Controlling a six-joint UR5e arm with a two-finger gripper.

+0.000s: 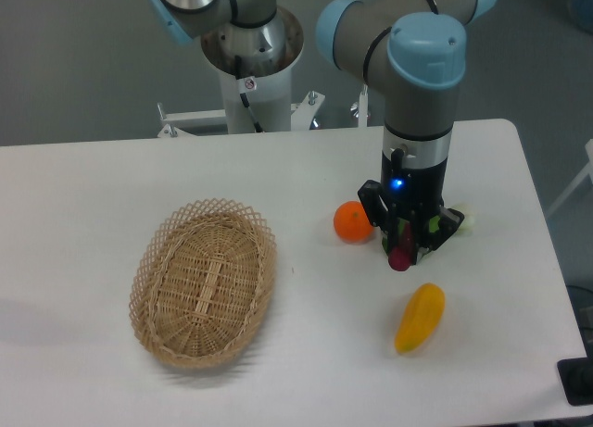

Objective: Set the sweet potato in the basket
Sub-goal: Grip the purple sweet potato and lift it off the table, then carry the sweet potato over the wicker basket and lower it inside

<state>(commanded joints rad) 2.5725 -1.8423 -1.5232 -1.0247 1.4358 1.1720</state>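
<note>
The sweet potato (pixel 400 257) is a small dark reddish-purple tuber, and only its lower end shows between the fingers of my gripper (pixel 405 249). The gripper points straight down at the right of the table and is shut on it, well above the table surface. The basket (pixel 204 282) is an oval tan wicker basket with a lacy rim. It lies empty at the left centre of the table, well to the left of the gripper.
A round orange (pixel 352 221) sits just left of the gripper, close to its left finger. A yellow-orange oblong fruit (pixel 420 317) lies in front of the gripper. A small pale object (pixel 464 219) shows behind the gripper's right side. The arm's base (pixel 252 66) stands at the back.
</note>
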